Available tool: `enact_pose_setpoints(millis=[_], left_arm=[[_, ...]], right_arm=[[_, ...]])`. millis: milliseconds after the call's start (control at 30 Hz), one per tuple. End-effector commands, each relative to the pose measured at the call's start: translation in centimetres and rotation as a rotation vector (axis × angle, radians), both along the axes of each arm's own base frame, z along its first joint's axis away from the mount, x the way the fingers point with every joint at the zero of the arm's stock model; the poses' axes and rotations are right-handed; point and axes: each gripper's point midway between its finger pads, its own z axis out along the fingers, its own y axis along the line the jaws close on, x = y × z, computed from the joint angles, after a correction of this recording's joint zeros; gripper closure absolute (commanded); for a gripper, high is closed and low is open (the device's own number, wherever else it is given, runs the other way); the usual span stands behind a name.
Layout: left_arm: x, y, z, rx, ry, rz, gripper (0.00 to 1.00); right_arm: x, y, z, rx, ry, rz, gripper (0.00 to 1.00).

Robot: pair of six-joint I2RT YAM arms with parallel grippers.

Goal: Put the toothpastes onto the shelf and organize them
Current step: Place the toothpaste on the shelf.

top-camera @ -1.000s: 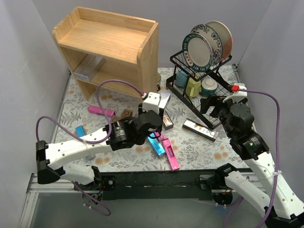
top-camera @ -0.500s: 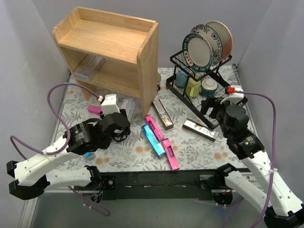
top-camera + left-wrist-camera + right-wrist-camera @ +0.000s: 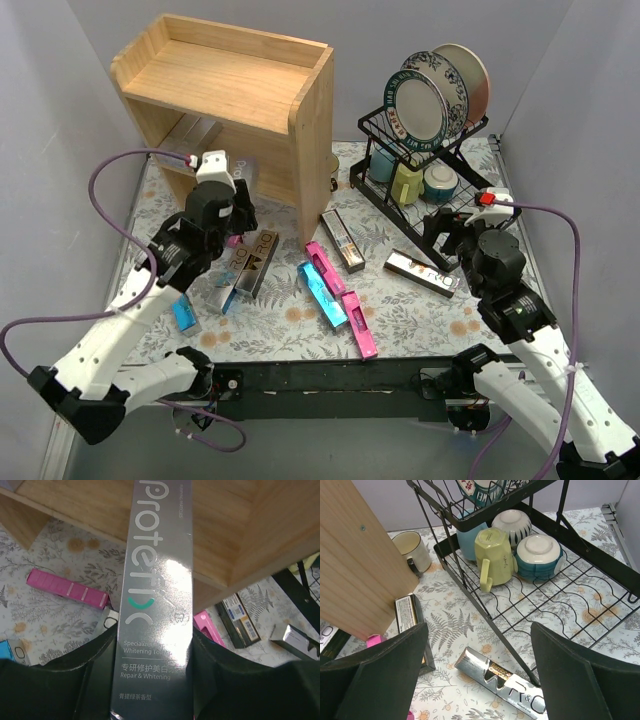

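Our left pincer [image 3: 155, 655] grips a silver toothpaste carton [image 3: 159, 570] (big lettering) before the shelf [image 3: 225, 525]; our right pincer [image 3: 477, 635] gapes open.

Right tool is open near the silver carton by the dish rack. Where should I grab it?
Pinch the silver carton mid-length across its narrow width, coming straight down. It lies flat on the table close beside the dish rack, so a side approach looks blocked.

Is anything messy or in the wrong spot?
Yes. Toothpaste boxes lie scattered every which way on the table: a pink box, a teal box and a silver box. The shelf top is bare, so they look out of place.
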Motion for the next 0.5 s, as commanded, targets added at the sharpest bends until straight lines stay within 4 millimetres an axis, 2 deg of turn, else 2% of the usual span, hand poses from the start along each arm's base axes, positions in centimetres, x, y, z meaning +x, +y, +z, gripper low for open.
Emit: enact_pose_setpoints(millis=[0, 100, 133, 167, 233, 300, 333, 367, 467], left_arm=[[5.1, 0.4, 3.0, 0.015, -0.146, -0.07, 0.72], [7.5, 2.4, 3.8, 0.035, -0.228, -0.066, 0.72], [8.4, 3.4, 3.5, 0.043, -0.235, -0.059, 0.72], [9.2, 3.8, 4.1, 0.061, -0.282, -0.063, 0.72], [10.7, 4.8, 2.7, 0.075, -0.271, -0.083, 0.72], [11.9, 5.3, 2.7, 0.094, -0.3, -0.104, 0.72], [12.4, 6.2, 2.7, 0.099, -0.308, -0.09, 0.71], [13.3, 5.9, 2.5, 0.1, -0.319, -0.115, 0.7], [15.0, 6.8, 1.7, 0.125, -0.32, -0.128, 0.69]], right_arm=[[0.0, -0.1, 1.5, 0.005, -0.075, 0.013, 0.09], [-0.3, -0.1, 1.7, -0.006, -0.097, 0.027, 0.09], [-0.4, 0.2, 1.3, -0.013, -0.096, 0.042, 0.09], [-0.6, 0.2, 1.5, -0.009, -0.112, 0.053, 0.09], [-0.8, 0.6, 1.4, -0.008, -0.131, 0.079, 0.09], [-1.1, 0.4, 1.7, -0.008, -0.158, 0.082, 0.09], [-1.3, 0.4, 1.7, -0.006, -0.165, 0.084, 0.09], [-1.5, 0.3, 1.5, -0.008, -0.174, 0.085, 0.09], [-1.8, 0.1, 1.2, -0.005, -0.193, 0.088, 0.1]])
